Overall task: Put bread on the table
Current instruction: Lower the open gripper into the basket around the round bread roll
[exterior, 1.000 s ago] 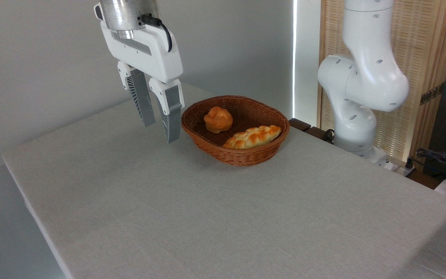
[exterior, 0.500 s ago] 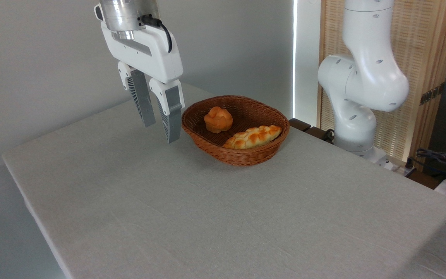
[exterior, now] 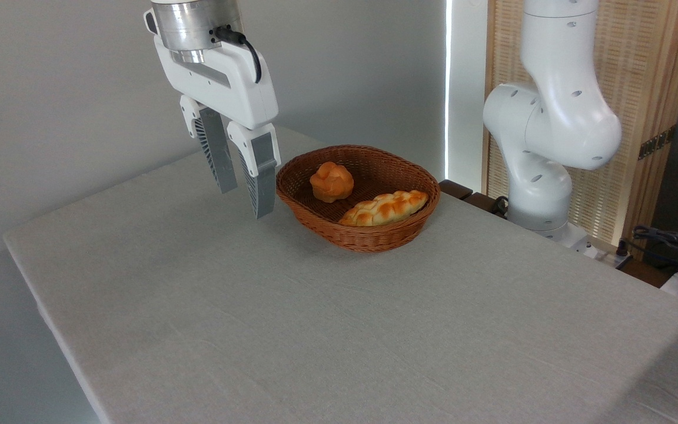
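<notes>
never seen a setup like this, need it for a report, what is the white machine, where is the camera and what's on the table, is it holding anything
The white machine is a robot arm. Its base stands at the far right edge of the table, and its upper part runs out of the top of the picture. The piece hanging down at upper left is its pincer, with two grey fingers pointing down.

There is only one camera, fixed in place, looking down across the table from the near side.

On the grey-white table sits a brown wicker basket. Inside it lie two pieces of bread: a small round bun and a longer braided loaf.

The pincer holds nothing. Its fingers are apart, with empty space between them, and it hangs in the air just left of the basket, above the table. The bun is not yet out of the basket.
</notes>
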`<state>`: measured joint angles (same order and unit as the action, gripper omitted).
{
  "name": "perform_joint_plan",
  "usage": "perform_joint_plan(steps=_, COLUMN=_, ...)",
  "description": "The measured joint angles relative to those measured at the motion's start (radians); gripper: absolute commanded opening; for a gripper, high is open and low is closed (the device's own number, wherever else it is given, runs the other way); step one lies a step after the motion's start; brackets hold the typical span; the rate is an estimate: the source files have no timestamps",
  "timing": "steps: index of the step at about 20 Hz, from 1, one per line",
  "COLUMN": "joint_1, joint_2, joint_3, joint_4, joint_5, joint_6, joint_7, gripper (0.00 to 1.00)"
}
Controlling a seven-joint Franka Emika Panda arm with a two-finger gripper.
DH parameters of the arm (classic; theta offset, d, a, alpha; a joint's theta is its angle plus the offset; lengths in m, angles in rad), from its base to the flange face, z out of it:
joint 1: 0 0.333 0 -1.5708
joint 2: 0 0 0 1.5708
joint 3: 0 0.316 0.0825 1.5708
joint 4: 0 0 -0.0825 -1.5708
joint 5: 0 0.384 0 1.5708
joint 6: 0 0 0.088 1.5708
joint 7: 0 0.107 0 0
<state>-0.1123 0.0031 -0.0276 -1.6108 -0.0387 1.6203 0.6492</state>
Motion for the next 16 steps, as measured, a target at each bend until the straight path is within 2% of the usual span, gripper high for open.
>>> perform_joint_plan(steps=6, joint_1=-0.005, joint_2=-0.038, joint_3=-0.010, joint_4=-0.075, joint_5=-0.089, joint_6=0.039, joint_7=0.030, gripper=1.00)
perform_joint_plan(steps=9, joint_1=-0.019, joint_2=-0.075, joint_3=-0.023, joint_4=-0.135, joint_5=-0.101, joint_6=0.066, joint_7=0.043, gripper=1.00)
perform_joint_plan(steps=12, joint_1=-0.059, joint_2=-0.122, joint_3=-0.034, joint_4=-0.202, joint_5=-0.110, joint_6=0.082, joint_7=0.045, gripper=1.00)
perform_joint_plan(steps=16, joint_1=-0.118, joint_2=-0.187, joint_3=-0.037, joint_4=-0.306, joint_5=-0.154, joint_6=0.140, joint_7=0.045, gripper=1.00)
